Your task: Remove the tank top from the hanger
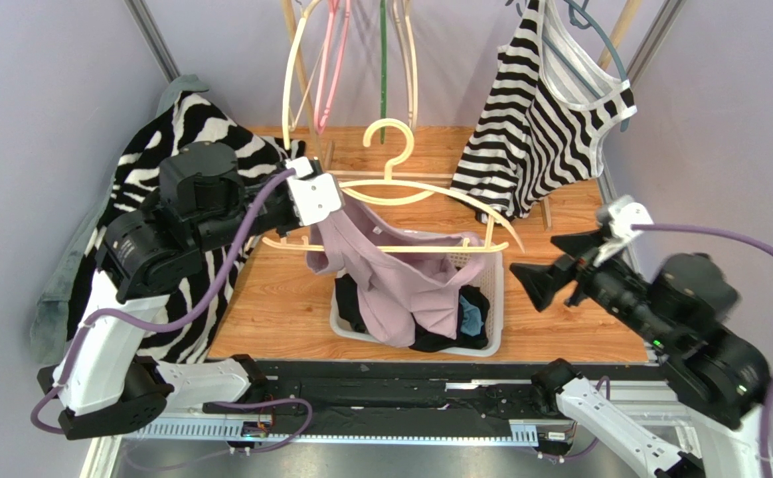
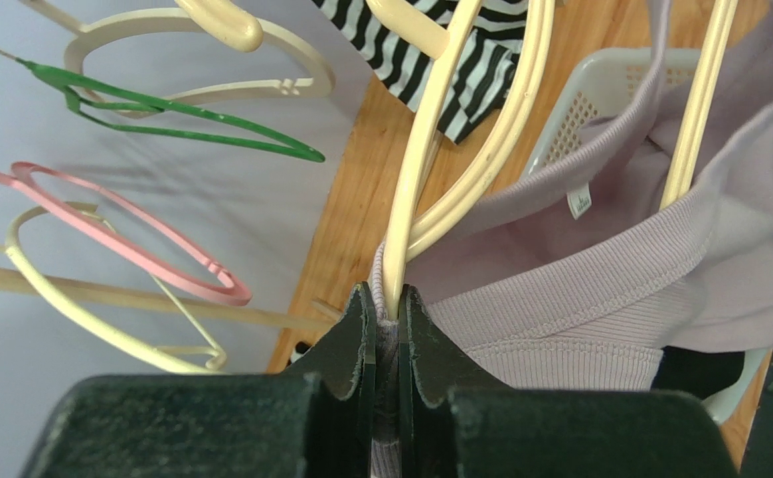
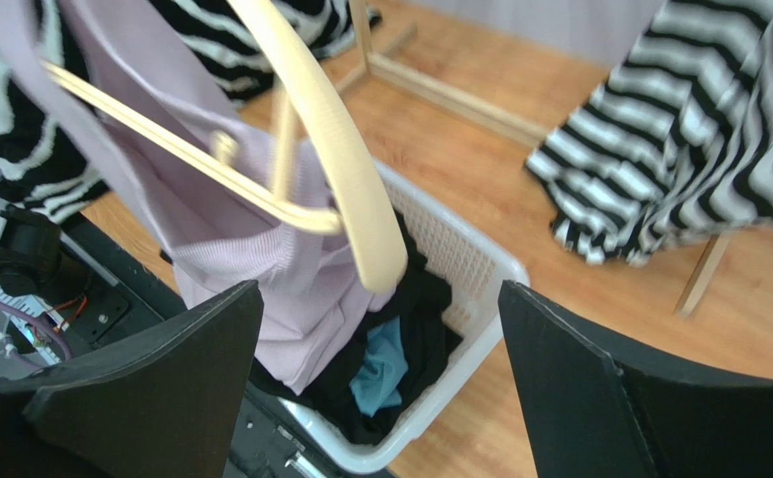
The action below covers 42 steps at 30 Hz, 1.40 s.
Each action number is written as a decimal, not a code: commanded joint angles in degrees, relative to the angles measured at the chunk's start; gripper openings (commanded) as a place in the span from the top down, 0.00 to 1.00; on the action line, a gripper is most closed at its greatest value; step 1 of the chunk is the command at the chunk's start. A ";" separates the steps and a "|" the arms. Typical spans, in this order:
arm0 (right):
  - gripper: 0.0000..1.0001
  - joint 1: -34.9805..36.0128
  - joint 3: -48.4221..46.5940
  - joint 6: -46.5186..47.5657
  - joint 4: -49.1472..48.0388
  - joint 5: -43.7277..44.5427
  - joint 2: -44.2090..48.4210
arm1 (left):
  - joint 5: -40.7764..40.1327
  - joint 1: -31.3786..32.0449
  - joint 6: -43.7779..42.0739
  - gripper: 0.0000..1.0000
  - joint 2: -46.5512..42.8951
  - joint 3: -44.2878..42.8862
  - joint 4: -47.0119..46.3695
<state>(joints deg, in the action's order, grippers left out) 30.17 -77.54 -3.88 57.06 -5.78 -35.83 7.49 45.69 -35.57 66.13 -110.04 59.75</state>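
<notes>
- A white laundry basket (image 1: 495,299) is seen at the middle of the wooden table (image 1: 281,309); all places below are given from it.
- A cream hanger (image 1: 410,189) is held roughly level above the basket, with its hook pointing away from the arms.
- The lilac ribbed tank top (image 1: 400,284) is draped from the hanger's lower bar, and its lower part is sunk into the basket among dark clothes and a blue piece (image 1: 470,319).
- In the left wrist view, one strap of the tank top (image 2: 580,299) is seen looped over the hanger (image 2: 430,129) close to the fingers.
- The left gripper (image 1: 323,211) is found above the basket's left edge; its jaws are pressed together on the hanger's end, with lilac fabric pinched in as well (image 2: 386,309).
- The right gripper (image 1: 550,261) is held just right of the basket, with its jaws spread wide and nothing between them; in its own view (image 3: 379,299) it is pointed at the basket (image 3: 460,249) and the tank top (image 3: 251,269).
- A black-and-white striped top (image 1: 535,129) is hung beyond the basket to the right.
- A zebra-print garment (image 1: 191,129) is draped left of the basket.
- Pink, green and cream bare hangers (image 1: 331,60) are hung on the rack behind the basket.
</notes>
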 commanded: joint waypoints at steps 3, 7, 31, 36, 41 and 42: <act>0.04 -0.20 -11.05 11.43 3.59 -13.53 -0.37 | -2.47 3.35 -8.98 1.00 0.49 2.28 -2.97; 0.04 -0.20 -14.56 13.81 3.07 -21.98 -6.07 | -2.74 4.40 -10.83 1.00 1.28 2.02 -2.88; 0.27 -1.34 -13.79 13.37 2.62 -35.44 -19.54 | -4.94 9.94 -19.00 1.00 -1.79 1.75 -3.76; 0.33 -1.70 -10.27 12.76 2.10 -37.19 -18.92 | -4.06 9.94 -18.83 1.00 -4.34 2.81 -4.29; 0.60 -1.78 -9.74 11.79 0.78 -40.00 -18.31 | -2.75 10.03 -17.95 1.00 -4.34 2.29 -4.29; 0.69 -1.87 -9.74 11.62 0.69 -40.44 -17.70 | -2.57 10.12 -17.52 1.00 -4.08 2.11 -4.37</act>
<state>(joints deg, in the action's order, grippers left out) 28.67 -86.96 8.93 60.01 -42.26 -55.33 3.22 55.42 -53.30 61.84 -107.11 60.10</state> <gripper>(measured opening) 0.431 0.094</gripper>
